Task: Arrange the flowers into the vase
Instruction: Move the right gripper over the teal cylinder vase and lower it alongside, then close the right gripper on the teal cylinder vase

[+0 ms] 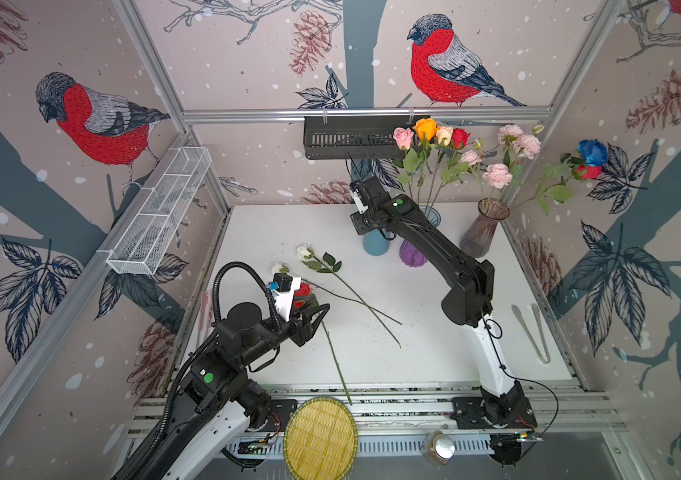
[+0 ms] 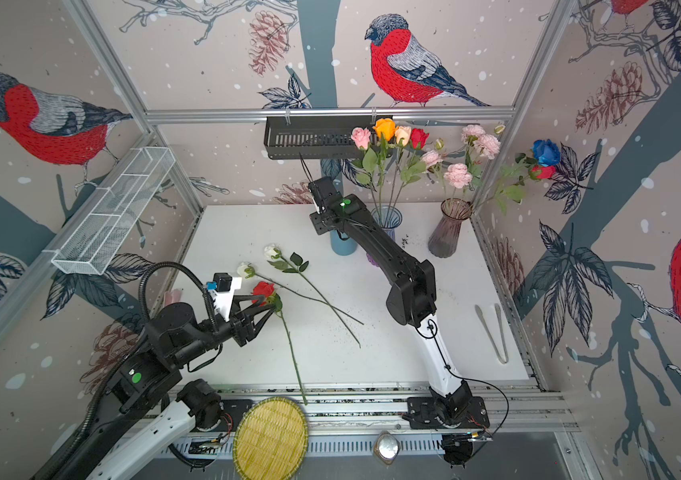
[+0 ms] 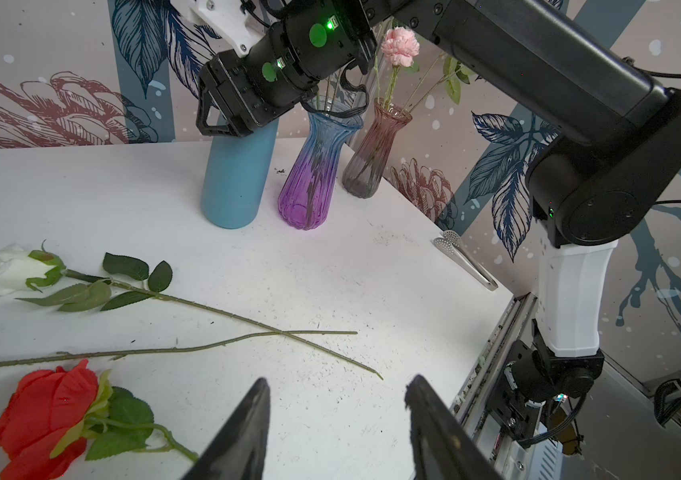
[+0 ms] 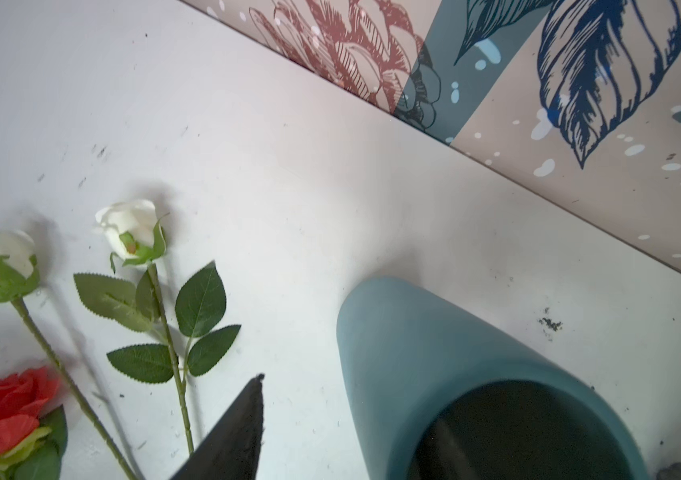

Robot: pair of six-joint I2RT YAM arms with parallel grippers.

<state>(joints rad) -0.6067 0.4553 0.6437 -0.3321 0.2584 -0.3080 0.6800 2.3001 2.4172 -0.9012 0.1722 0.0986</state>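
Note:
A red rose (image 1: 302,291) (image 3: 45,415) and two white roses (image 1: 304,251) (image 4: 131,224) lie on the white table (image 1: 413,353). My left gripper (image 3: 336,384) hovers just beside the red rose, open with nothing between its fingers. My right gripper (image 4: 351,411) stands open over the blue cylinder vase (image 4: 413,345) (image 3: 239,183); one finger is outside the wall, the other shows dimly in its dark mouth. A purple glass vase (image 1: 412,253) holds pink, orange, peach and red roses (image 1: 426,129). A smoky vase (image 1: 484,228) holds pink peonies (image 1: 496,174) and a blue rose (image 1: 593,151).
Metal tongs (image 1: 536,332) lie near the table's right edge. A yellow woven tray (image 1: 320,438) and a small metal-lidded jar (image 1: 438,446) sit at the front rail. A white wire basket (image 1: 160,212) hangs on the left wall, a black rack (image 1: 351,137) on the back rail.

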